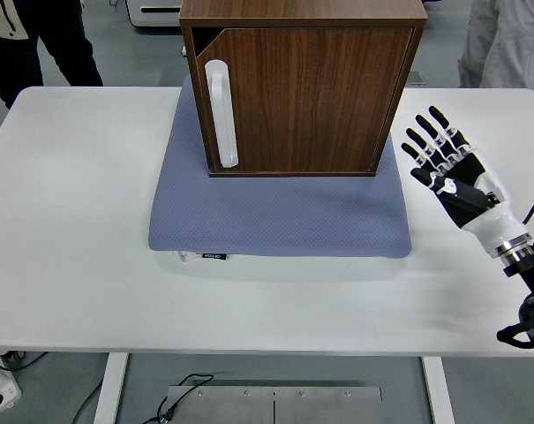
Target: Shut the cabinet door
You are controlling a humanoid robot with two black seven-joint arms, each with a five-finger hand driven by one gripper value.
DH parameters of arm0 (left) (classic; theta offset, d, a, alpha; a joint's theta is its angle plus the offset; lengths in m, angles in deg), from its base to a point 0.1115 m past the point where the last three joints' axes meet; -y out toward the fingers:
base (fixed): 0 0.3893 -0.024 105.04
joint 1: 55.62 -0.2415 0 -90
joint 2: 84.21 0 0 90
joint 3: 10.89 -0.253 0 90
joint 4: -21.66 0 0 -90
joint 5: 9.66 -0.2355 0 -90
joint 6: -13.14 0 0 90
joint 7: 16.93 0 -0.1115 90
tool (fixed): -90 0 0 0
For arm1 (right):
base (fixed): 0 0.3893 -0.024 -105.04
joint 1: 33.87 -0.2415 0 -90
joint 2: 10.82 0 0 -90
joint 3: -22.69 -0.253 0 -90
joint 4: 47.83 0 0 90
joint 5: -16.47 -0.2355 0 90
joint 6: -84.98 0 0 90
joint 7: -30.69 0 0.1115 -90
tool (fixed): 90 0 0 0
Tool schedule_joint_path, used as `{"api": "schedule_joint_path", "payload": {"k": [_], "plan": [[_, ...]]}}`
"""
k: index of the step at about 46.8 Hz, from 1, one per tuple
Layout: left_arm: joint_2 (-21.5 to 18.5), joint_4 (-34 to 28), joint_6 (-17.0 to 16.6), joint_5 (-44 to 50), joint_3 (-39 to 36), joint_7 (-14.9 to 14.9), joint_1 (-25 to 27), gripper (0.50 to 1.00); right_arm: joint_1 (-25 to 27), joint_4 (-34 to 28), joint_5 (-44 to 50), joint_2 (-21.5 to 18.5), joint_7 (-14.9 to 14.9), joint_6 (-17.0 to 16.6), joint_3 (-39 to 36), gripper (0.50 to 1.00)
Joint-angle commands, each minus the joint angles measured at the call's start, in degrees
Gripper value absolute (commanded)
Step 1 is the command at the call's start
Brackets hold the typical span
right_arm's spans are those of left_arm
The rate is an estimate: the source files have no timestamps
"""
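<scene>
While the cabinet door (302, 97) sits shut, the right hand (452, 172) hovers beside it, fingers spread.

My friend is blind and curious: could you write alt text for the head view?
A wooden cabinet with its door shut stands on a blue-grey mat on a white table. The robot's right hand, fingers spread, hovers right of it, touching nothing.

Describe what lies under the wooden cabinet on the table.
The dark wooden cabinet stands on a blue-grey padded mat, which lies on the white table. The mat's part beneath the cabinet is covered, so anything there cannot be seen.
</scene>
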Motion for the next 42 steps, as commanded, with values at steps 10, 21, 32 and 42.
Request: {"api": "schedule_joint_path", "payload": {"k": [10, 21, 32, 42], "plan": [[0.0, 0.0, 0.0, 0.0, 0.0, 0.0, 0.0, 1.000, 0.5, -1.4, -1.8, -2.6, 0.0, 1.7, -3.4, 1.000], [0.0, 0.0, 0.0, 0.0, 0.0, 0.0, 0.0, 1.000, 0.1, -6.0, -3.3, -5.8, -0.5, 4.4, -4.8, 1.000], [0.0, 0.0, 0.0, 0.0, 0.0, 0.0, 0.0, 1.000, -2.9, -12.7, -3.4, -9.4, -0.6, 6.7, -6.1, 1.000], [0.0, 0.0, 0.0, 0.0, 0.0, 0.0, 0.0, 1.000, -6.6, -16.1, -6.1, -11.8, -1.5, 9.2, -7.5, 1.000]]}}
